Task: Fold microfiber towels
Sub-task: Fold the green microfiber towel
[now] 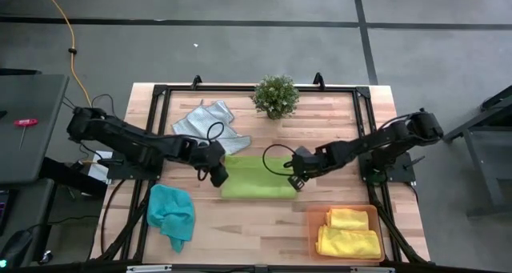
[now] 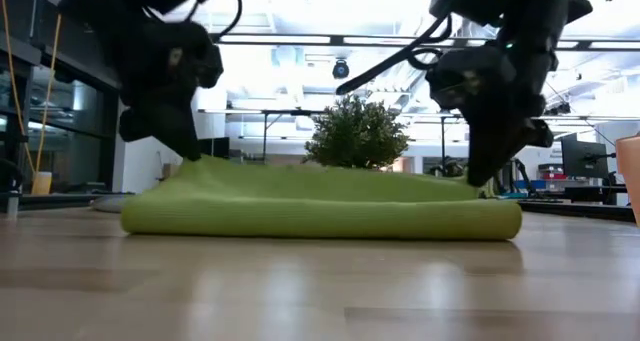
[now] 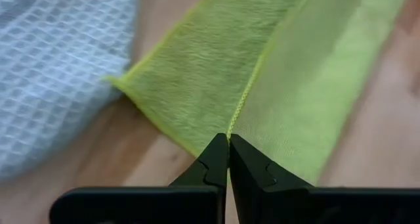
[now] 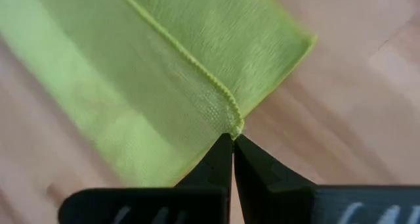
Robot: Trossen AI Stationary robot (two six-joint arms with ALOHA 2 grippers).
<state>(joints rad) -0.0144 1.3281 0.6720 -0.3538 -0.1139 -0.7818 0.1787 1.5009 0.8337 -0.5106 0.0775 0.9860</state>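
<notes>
A lime green towel lies at the table's middle, folded over on itself into a long strip; it also shows in the low view. My left gripper is shut at the towel's left end. My right gripper is shut at its right end. A light grey towel lies rumpled behind the left gripper. A teal towel lies crumpled at the near left. Two yellow towels lie in the orange tray. My left gripper pinches the hemmed edge of the green towel's upper layer between its two fingertips, at the towel's left end. The fingers come from above, slanting down. The upper layer rises a little to the fingers; the rest lies on the table. My right gripper pinches the corner of the upper layer's hemmed edge between its two fingertips, at the towel's right end. The fingers come from above, slanting down. The layer is raised slightly at the fingers; the rest lies on the table.
A small potted plant stands at the far middle, behind the green towel. The orange tray sits at the near right corner. Bare wood shows in front of the green towel.
</notes>
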